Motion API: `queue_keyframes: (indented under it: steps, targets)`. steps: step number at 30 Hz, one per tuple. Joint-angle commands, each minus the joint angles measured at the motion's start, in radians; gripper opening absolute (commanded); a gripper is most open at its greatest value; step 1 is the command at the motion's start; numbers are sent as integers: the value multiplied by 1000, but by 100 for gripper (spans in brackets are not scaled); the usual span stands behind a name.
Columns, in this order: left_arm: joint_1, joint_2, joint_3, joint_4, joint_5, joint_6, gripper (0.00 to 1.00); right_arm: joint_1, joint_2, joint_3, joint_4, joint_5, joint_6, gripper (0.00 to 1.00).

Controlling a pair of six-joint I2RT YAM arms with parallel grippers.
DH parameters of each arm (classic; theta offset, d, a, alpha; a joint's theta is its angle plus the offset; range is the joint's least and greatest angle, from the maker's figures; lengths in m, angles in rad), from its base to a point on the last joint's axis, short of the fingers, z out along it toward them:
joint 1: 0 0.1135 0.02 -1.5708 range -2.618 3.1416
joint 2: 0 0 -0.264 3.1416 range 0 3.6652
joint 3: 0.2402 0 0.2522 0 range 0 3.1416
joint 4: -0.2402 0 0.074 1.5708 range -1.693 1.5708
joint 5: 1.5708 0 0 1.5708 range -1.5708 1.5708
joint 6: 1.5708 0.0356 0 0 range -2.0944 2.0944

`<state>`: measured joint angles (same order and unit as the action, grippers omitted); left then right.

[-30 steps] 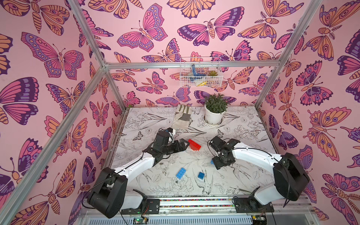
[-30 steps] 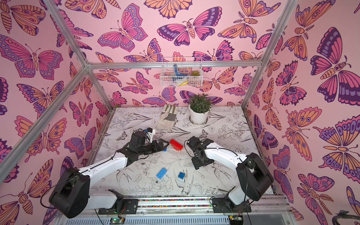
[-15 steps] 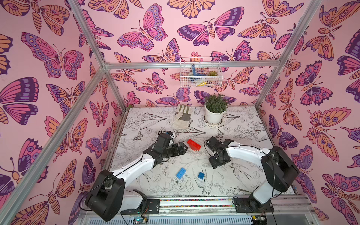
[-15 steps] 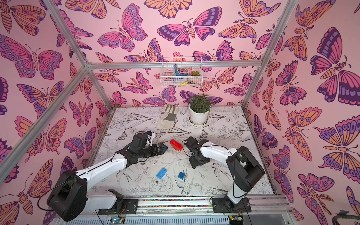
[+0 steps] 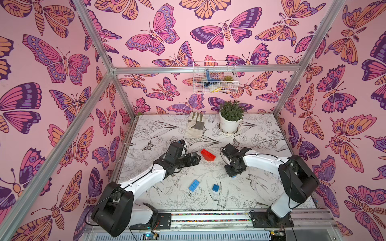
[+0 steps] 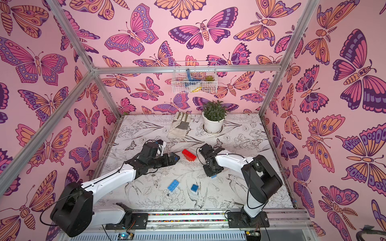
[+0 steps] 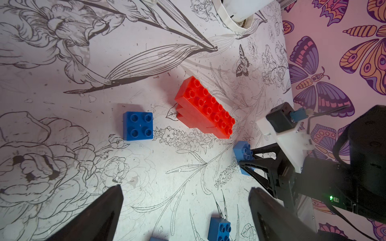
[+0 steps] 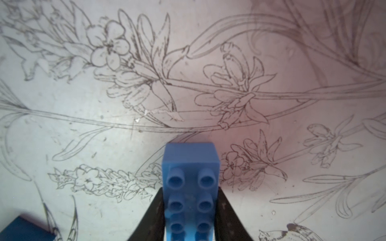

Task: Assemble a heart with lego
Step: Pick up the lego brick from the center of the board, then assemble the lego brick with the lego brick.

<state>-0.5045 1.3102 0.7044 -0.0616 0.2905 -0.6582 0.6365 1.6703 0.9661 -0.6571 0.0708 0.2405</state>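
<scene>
Right gripper clamped on a blue brick, left gripper spread wide.

The right gripper (image 8: 191, 217) presses both fingers on the long sides of a light blue long brick (image 8: 191, 167); whether the brick clears the table (image 5: 261, 146) is hard to tell. The left gripper (image 7: 184, 188) hovers, jaws apart, near the stepped red stack (image 5: 208, 154) mid-table. A blue square brick (image 7: 137, 125) lies near the stack. Another long blue brick (image 5: 194, 185) and a second blue square (image 5: 215, 187) lie nearer the arm bases.

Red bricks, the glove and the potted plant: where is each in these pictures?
red bricks (image 7: 205, 107): left wrist view, on the studded top face.
glove (image 5: 197, 125): a top view, on its grey middle patch.
potted plant (image 5: 228, 125): a top view, on the white pot's wall.
</scene>
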Motion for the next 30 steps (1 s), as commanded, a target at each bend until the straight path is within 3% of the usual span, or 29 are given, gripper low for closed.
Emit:
queue_keyframes:
  steps: [1, 10, 21, 30]
  targets:
    - [1, -14, 15, -28, -13, 15, 100, 1, -23, 28, -19, -20, -22, 29]
    - [29, -79, 14, -37, -25, 24, 100, 29, -76, 204, -139, -38, -117, 28]
    - [87, -114, 7, -76, -34, 56, 100, 109, 157, 590, -279, -90, -322, 28]
    - [104, -126, -6, -105, -70, 58, 100, 109, 375, 862, -371, -129, -398, 29]
